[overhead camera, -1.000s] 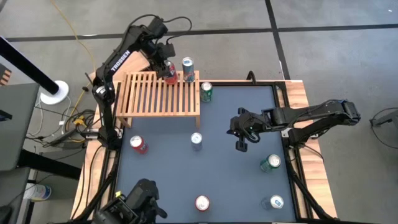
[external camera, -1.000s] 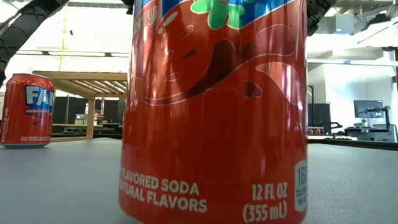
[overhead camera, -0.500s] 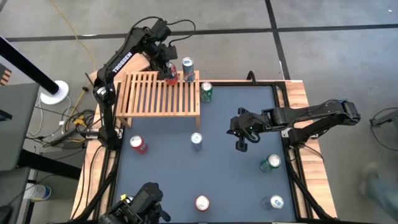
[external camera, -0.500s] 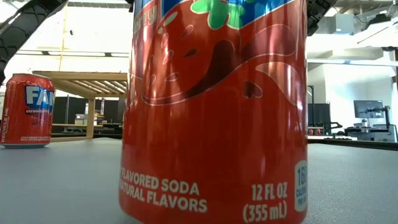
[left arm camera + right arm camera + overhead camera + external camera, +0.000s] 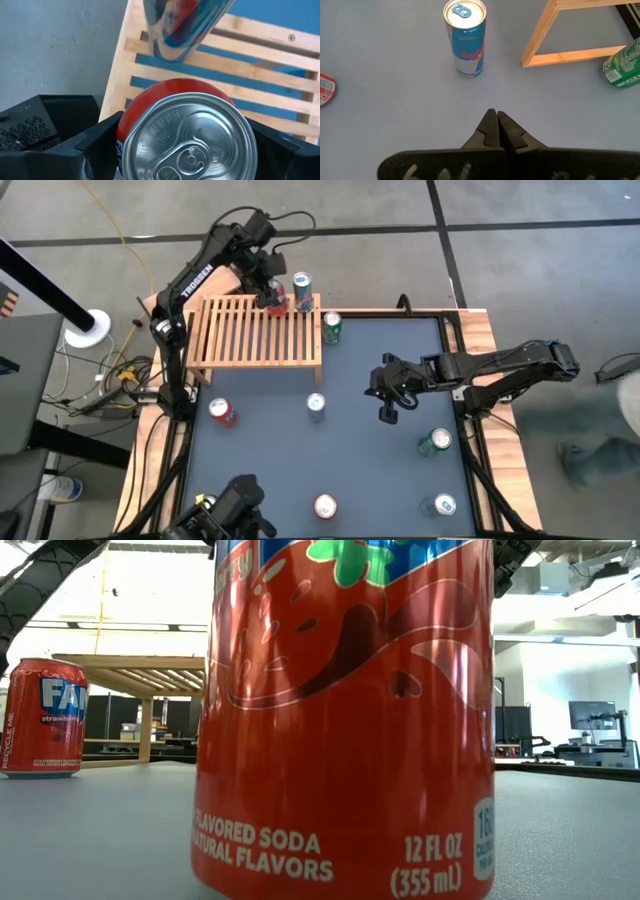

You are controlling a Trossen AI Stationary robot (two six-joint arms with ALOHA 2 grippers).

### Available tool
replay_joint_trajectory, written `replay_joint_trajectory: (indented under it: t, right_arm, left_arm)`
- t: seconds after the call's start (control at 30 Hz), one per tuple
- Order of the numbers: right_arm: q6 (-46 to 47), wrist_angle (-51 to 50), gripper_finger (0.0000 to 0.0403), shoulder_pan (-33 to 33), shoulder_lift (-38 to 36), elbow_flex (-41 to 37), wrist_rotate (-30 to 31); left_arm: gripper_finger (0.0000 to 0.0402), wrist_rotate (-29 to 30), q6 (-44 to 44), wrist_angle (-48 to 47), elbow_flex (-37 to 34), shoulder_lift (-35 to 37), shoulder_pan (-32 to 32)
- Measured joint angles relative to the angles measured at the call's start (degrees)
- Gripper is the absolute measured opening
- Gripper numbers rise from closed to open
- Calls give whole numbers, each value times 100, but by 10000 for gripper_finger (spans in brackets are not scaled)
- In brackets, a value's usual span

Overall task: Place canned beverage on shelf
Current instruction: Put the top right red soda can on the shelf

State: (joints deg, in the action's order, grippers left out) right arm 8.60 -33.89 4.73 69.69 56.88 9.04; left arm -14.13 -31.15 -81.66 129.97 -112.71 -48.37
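High view
- My left tool (image 5: 272, 292): upper middle of the frame, over the far right part of the shelf (image 5: 240, 332), clamped around a red can (image 5: 276, 301) that stands on the slats.
- Blue-and-silver can (image 5: 302, 291): upright on the shelf, just right of the red can.
- Green can (image 5: 332, 327): on the dark worktop (image 5: 380, 470), just beside the shelf's right end.
- My right tool (image 5: 388, 413): centre right, above the bare worktop, fingers pressed together on nothing.
- Other cans: a slim can (image 5: 316, 405) at centre, a red one (image 5: 223, 412) at left, more along the lower right.

Low view
- Big red soda can (image 5: 345, 710): fills the middle of the frame.
- Strawberry can (image 5: 42, 718): at the left edge, with the shelf (image 5: 140, 670) behind it.

Left wrist view
- Red can (image 5: 187, 132): its silver top fills the lower centre, one dark finger (image 5: 95, 145) at either side; the shelf slats (image 5: 260, 80) lie beneath it.
- Blue-and-silver can (image 5: 182, 25): at the top of the frame, standing on the slats.

Right wrist view
- My right tool (image 5: 497, 127): lower centre, tips together.
- Slim can (image 5: 465, 37): upper centre, upright on the worktop.
- Shelf leg frame (image 5: 570, 35): upper right, green can (image 5: 622, 67) at the right edge.
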Motion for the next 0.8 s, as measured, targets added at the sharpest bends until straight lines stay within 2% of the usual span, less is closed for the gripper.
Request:
replay_joint_trajectory:
  t: [0.2,0.6,0.8]
  right_arm:
    - [0,-19,0,1,0,0,-2]
    - [0,-37,0,0,0,0,-4]
    - [-1,-37,0,0,0,0,-6]
  left_arm:
    - [329,386,45,35,7,21,94]
    - [331,465,25,62,7,21,100]
    - [332,778,-5,64,7,22,113]
